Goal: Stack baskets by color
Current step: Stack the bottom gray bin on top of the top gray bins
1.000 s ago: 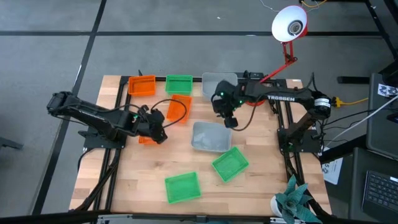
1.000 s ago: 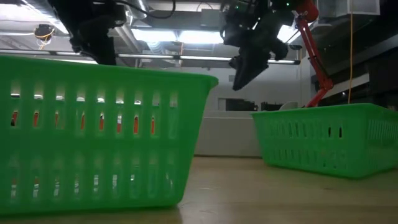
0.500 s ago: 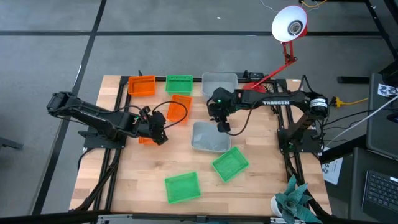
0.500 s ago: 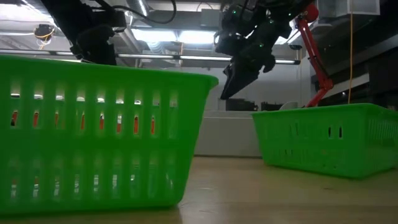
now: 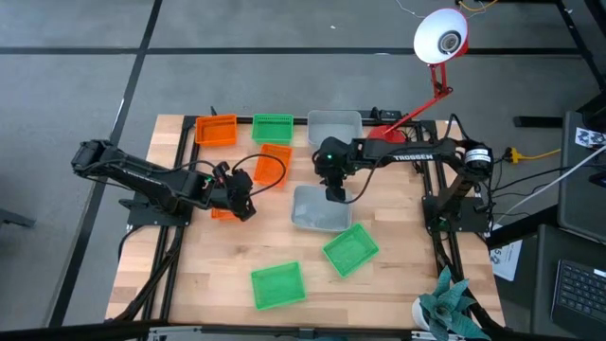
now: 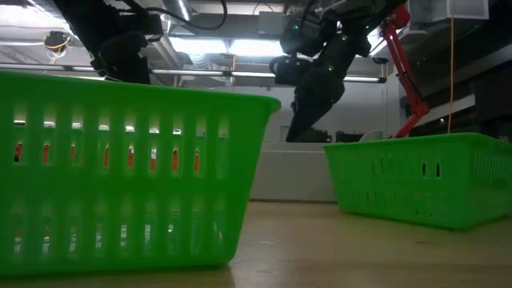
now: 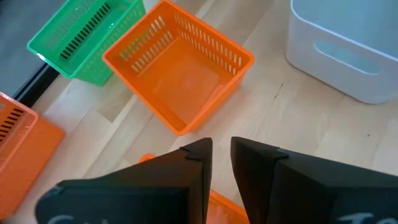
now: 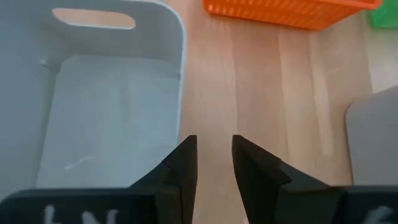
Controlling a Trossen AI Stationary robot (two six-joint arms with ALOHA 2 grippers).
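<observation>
A translucent grey-white basket [image 5: 318, 207] with a handle slot sits mid-worktop [image 5: 189, 275], empty. The right gripper [image 5: 335, 193] hangs just above that basket's rim, its fingers [image 8: 184, 167] parted a little with nothing between them, the arm reaching in nearly level. Well apart from the grey-white basket, the left gripper [image 5: 242, 207] points down beside a tilted orange basket [image 5: 270, 168], fingers slightly spread, above an orange piece. Bare wood lies between the grey-white basket and the orange one.
</observation>
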